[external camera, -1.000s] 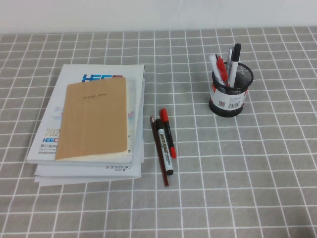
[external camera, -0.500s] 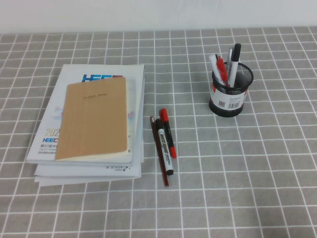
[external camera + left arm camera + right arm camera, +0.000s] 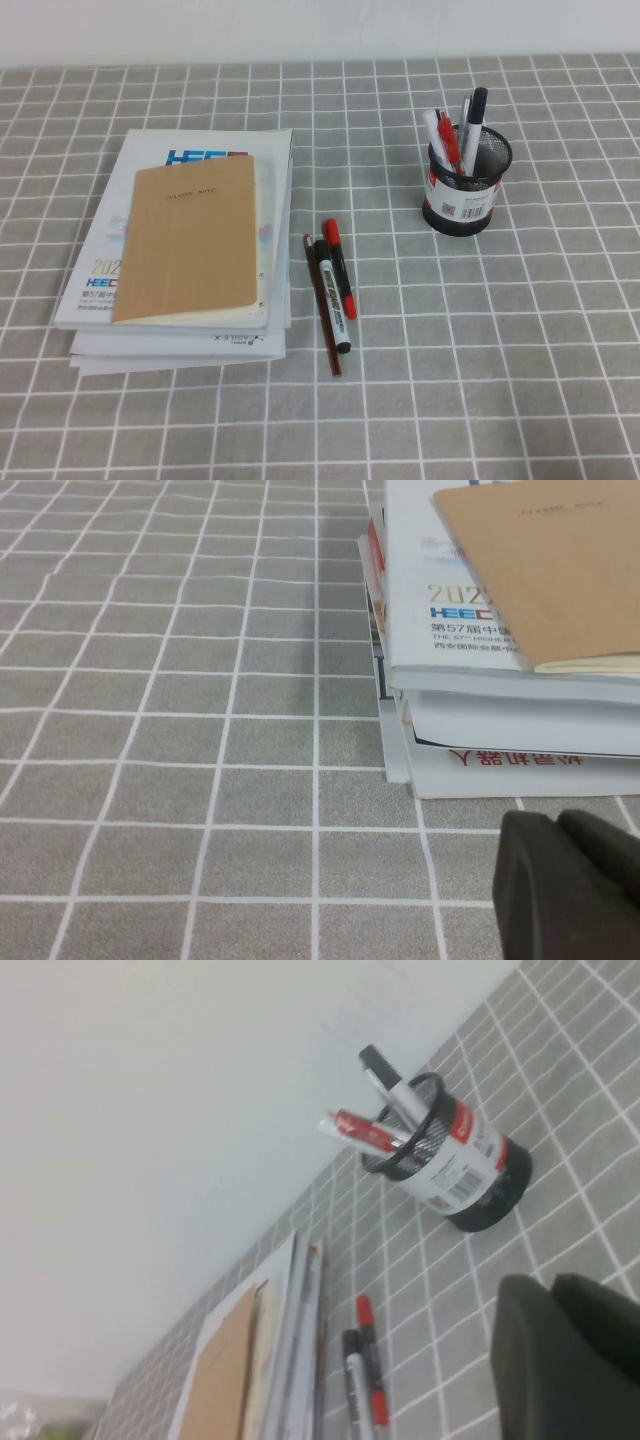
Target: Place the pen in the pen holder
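Observation:
The pen (image 3: 340, 268), with a red cap, black barrel and red tail, lies flat on the tiled cloth at mid-table, next to a black marker (image 3: 332, 295) and a thin dark-red stick (image 3: 322, 310). The pen holder (image 3: 460, 195), a black mesh cup with a barcode label, stands upright at the back right with several pens in it. Neither gripper shows in the high view. My left gripper (image 3: 556, 822) is shut and empty beside the book stack. My right gripper (image 3: 553, 1285) is shut and empty, apart from the pen (image 3: 371, 1360) and the holder (image 3: 455, 1165).
A stack of books and booklets (image 3: 190, 250) with a tan notebook on top lies left of the pens; its corner shows in the left wrist view (image 3: 500, 710). A white wall runs along the table's far edge.

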